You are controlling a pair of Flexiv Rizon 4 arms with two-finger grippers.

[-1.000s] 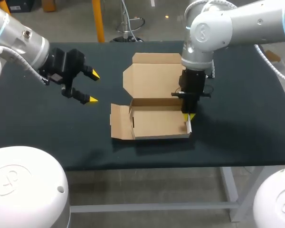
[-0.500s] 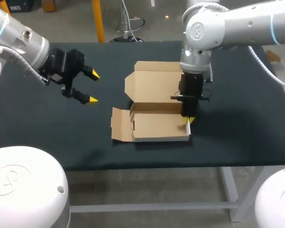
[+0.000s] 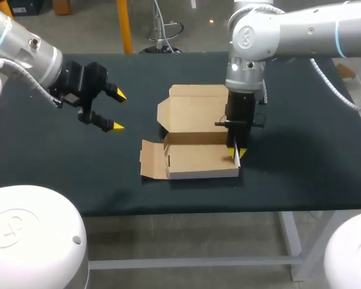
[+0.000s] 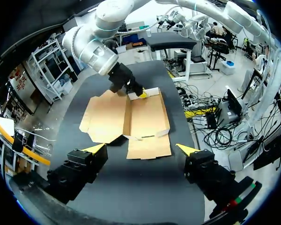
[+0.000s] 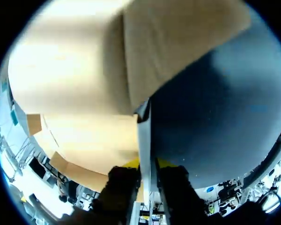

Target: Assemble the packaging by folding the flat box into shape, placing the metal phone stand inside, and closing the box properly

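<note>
The brown cardboard box [image 3: 198, 158] lies half-formed at mid table, its lid [image 3: 195, 111] flat behind the tray and a side flap [image 3: 149, 159] flat to its left. My right gripper [image 3: 237, 153] points down at the tray's right wall, which stands between its slightly parted yellow fingers. In the right wrist view that wall [image 5: 144, 136] runs straight into the right gripper [image 5: 147, 166]. My left gripper [image 3: 117, 110] hangs wide open and holds nothing, well left of the box. From the left wrist view the box [image 4: 147, 115] lies ahead of the left gripper [image 4: 140, 149]. No phone stand shows.
The black table [image 3: 60, 168] stretches bare around the box on both sides. Its front edge [image 3: 198, 208] runs close below the tray. My right arm [image 3: 246, 54] stands over the box's right rear corner.
The right gripper and the box have shifted slightly left and nearer the front edge. Its fingers have parted a little around the wall. The left arm has not moved.
</note>
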